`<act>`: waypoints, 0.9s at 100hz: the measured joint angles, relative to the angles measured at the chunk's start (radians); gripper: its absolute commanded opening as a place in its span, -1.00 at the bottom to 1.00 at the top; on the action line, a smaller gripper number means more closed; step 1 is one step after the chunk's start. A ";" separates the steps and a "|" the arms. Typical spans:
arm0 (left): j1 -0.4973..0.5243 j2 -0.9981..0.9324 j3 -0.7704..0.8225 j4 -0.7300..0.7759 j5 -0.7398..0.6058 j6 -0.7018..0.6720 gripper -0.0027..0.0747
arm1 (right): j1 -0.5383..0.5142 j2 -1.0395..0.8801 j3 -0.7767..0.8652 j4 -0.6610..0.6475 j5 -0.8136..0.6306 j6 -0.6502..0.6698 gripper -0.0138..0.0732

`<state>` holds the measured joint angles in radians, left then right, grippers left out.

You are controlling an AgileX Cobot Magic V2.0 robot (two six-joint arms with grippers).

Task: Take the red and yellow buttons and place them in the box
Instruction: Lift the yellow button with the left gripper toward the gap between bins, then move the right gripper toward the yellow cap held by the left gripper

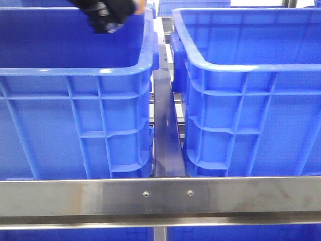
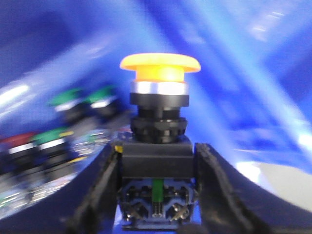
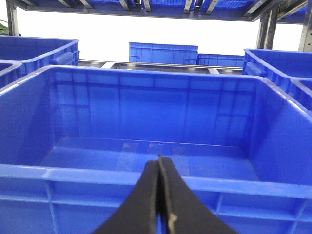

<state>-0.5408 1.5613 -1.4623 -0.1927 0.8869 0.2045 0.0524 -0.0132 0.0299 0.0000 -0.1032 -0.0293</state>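
My left gripper (image 2: 156, 161) is shut on the black body of a yellow mushroom-head button (image 2: 160, 63), which stands upright between the fingers. The left wrist view is blurred by motion. Behind it, inside a blue bin, lie green-capped buttons (image 2: 66, 97) and a red-capped button (image 2: 17, 140). In the front view the left arm (image 1: 106, 14) shows at the top, over the left blue bin (image 1: 75, 70). My right gripper (image 3: 159, 163) is shut and empty, in front of the rim of an empty blue box (image 3: 146, 146).
The right blue bin (image 1: 251, 65) stands beside the left one, with a narrow gap and a metal rail (image 1: 165, 130) between them. A steel frame bar (image 1: 160, 196) crosses the front. More blue bins (image 3: 163, 52) stand farther back on the rack.
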 measured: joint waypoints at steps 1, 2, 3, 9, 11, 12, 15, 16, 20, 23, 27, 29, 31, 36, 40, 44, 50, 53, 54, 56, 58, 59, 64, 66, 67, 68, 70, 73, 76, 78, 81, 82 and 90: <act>-0.005 0.000 0.000 0.000 0.000 0.000 -0.53 | 0.000 0.000 0.000 0.000 0.000 0.000 -0.82; -0.015 0.000 0.000 0.000 0.000 0.002 -0.53 | 0.000 0.000 0.000 0.000 0.000 0.000 -0.82; -0.020 0.000 0.000 0.000 0.002 0.002 -0.53 | 0.000 0.000 0.000 0.000 0.000 0.000 -0.82; -0.060 0.000 0.000 -0.001 0.001 0.002 -0.53 | 0.000 0.000 0.000 0.000 0.000 0.000 -0.82; -0.069 0.000 0.000 -0.001 0.001 0.002 -0.53 | 0.000 0.000 0.000 0.000 0.000 0.000 -0.82; -0.077 0.000 0.000 -0.001 0.001 0.002 -0.53 | 0.000 0.000 0.000 0.000 0.000 0.000 -0.82; -0.093 0.000 0.000 -0.001 0.001 0.002 -0.53 | 0.000 0.000 0.000 0.000 0.000 0.000 -0.82; -0.101 0.000 0.000 -0.001 0.001 0.002 -0.53 | 0.000 0.000 0.000 0.000 0.000 0.000 -0.82; -0.118 0.000 0.000 -0.002 0.004 0.002 -0.53 | 0.000 0.000 0.000 0.000 0.000 0.000 -0.82; -0.134 0.000 0.000 -0.002 0.004 0.002 -0.53 | 0.000 0.000 0.000 0.000 0.000 0.000 -0.82; -0.148 0.000 0.000 -0.005 0.006 0.002 -0.53 | 0.000 0.000 0.000 0.000 0.000 0.000 -0.82; -0.155 0.000 0.000 -0.005 0.006 0.002 -0.53 | 0.000 0.000 0.000 0.000 0.000 0.000 -0.82; -0.160 0.000 0.000 -0.005 0.006 0.002 -0.53 | 0.000 0.000 0.000 0.000 0.000 0.000 -0.82; -0.172 0.000 0.000 -0.005 0.008 0.002 -0.53 | 0.000 0.000 0.000 0.000 0.000 0.000 -0.82; -0.177 0.000 0.000 -0.005 0.008 0.002 -0.53 | 0.000 0.000 0.000 0.000 0.000 0.000 -0.82; -0.178 0.000 0.000 -0.005 0.008 0.002 -0.53 | 0.000 0.000 0.000 0.000 0.000 0.000 -0.82; -0.180 0.000 0.000 -0.005 0.008 0.002 -0.53 | 0.000 0.000 0.000 0.000 0.000 0.000 -0.82; -0.180 0.000 0.000 -0.005 0.010 0.002 -0.53 | 0.000 0.000 0.000 0.000 0.000 0.000 -0.82; -0.180 0.000 0.000 -0.005 0.010 0.002 -0.53 | 0.000 0.000 0.000 0.000 0.000 0.000 -0.82; -0.180 0.000 0.000 -0.005 0.010 0.002 -0.53 | 0.000 0.000 0.000 0.000 0.000 0.000 -0.82; -0.180 0.000 0.000 -0.005 0.012 0.002 -0.53 | 0.000 0.000 0.000 0.000 0.001 0.000 -0.82; -0.180 0.000 0.000 -0.005 0.012 0.002 -0.53 | 0.000 0.000 0.000 0.000 0.001 0.000 -0.82; -0.180 0.000 0.000 -0.005 0.012 0.002 -0.53 | 0.000 0.000 0.000 0.000 0.014 0.000 -0.82; -0.180 0.000 0.000 -0.005 0.012 0.002 -0.53 | 0.000 0.000 -0.002 0.000 0.026 0.000 -0.82; -0.180 0.000 0.000 -0.005 0.012 0.002 -0.53 | 0.000 0.000 -0.005 0.000 0.038 0.000 -0.82; -0.180 0.000 0.000 -0.005 0.012 0.002 -0.53 | 0.000 0.000 -0.007 0.000 0.038 0.000 -0.82; -0.180 0.000 0.000 -0.005 0.012 0.002 -0.53 | 0.000 0.000 -0.015 0.000 0.060 0.000 -0.82; -0.180 0.000 0.000 -0.005 0.012 0.002 -0.53 | 0.000 0.000 -0.029 0.000 0.103 0.000 -0.82; -0.180 0.000 0.000 -0.005 0.012 0.002 -0.53 | 0.000 0.000 -0.049 0.000 0.146 0.000 -0.82; -0.180 0.000 0.000 -0.005 0.012 0.002 -0.53 | 0.000 0.000 -0.066 0.000 0.180 0.000 -0.82; -0.180 0.000 0.000 -0.005 0.012 0.002 -0.53 | 0.000 0.000 -0.092 0.000 0.229 0.000 -0.82; -0.180 0.000 0.000 -0.005 0.012 0.002 -0.53 | 0.000 0.000 -0.106 0.000 0.242 0.000 -0.82; -0.180 0.000 0.000 -0.005 0.012 0.002 -0.53 | 0.000 0.000 -0.186 0.000 0.402 0.000 -0.82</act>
<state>-0.7210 1.5613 -1.4623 -0.1975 0.8992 0.2063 0.0524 -0.0132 -0.1557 0.0000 0.2989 -0.0293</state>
